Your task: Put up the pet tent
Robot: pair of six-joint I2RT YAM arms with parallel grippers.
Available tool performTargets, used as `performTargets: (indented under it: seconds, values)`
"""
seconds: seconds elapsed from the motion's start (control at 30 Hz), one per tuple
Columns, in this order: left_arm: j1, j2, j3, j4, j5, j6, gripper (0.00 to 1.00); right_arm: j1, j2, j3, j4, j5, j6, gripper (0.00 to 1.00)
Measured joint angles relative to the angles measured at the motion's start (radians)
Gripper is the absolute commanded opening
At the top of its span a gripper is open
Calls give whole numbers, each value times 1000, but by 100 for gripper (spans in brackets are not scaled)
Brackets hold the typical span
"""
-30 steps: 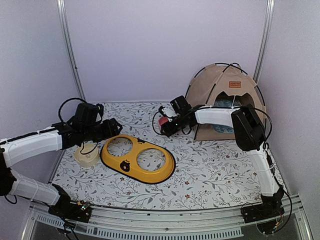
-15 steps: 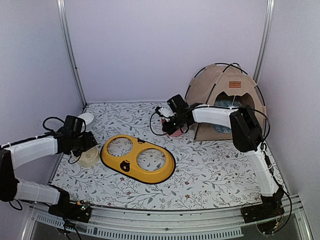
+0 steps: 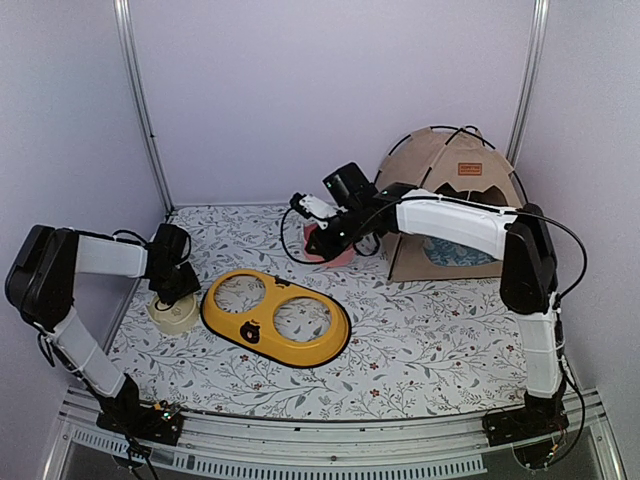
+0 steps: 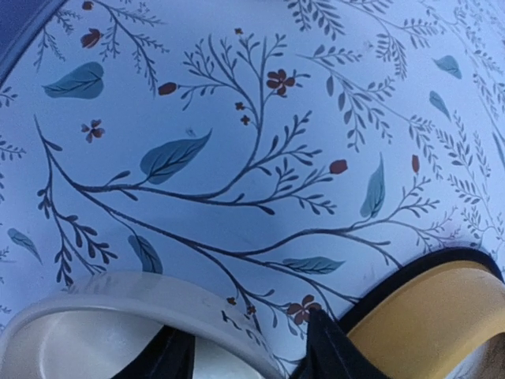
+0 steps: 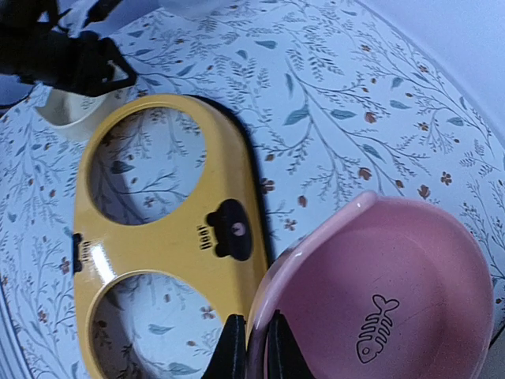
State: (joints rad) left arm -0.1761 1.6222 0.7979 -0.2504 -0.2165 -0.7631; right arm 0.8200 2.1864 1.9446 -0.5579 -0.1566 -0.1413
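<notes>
The tan pet tent (image 3: pixel 440 185) stands upright at the back right, with black poles crossing over its top and a brown label (image 3: pixel 470 169) above its opening. My right gripper (image 3: pixel 325 238) is to the left of the tent. It is shut on the rim of a pink bowl (image 5: pixel 394 292) with a fish-bone mark, and one fingertip (image 5: pixel 235 335) is outside that rim. My left gripper (image 3: pixel 175 290) is at the far left over a cream bowl (image 3: pixel 172 315). Its jaws straddle the bowl's rim (image 4: pixel 95 300) with a gap on each side, one finger inside and one finger (image 4: pixel 327 351) outside.
A yellow double-ring feeder (image 3: pixel 275 318) lies on the floral mat (image 3: pixel 430 330) between the arms, close to the cream bowl. A blue cushion (image 3: pixel 450 252) shows inside the tent's opening. Metal frame posts (image 3: pixel 140 100) and white walls close off the back and sides.
My right gripper shut on the pink bowl and lifted it. My left arm drew back and dropped onto the cream bowl, and its jaws narrowed.
</notes>
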Motion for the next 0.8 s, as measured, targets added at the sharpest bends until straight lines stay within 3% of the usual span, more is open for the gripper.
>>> performTargets:
  seconds: [0.27,0.47,0.8]
  values:
    - [1,30,5,39,-12,0,1,176,-193,-237,53,-74,88,0]
    - [2,43,17,47,-40,47,0,248,-192,-370,104,-124,191,0]
    - [-24,-78,-2,-19,-10,121,0,229,-85,-389,241,-97,224,0]
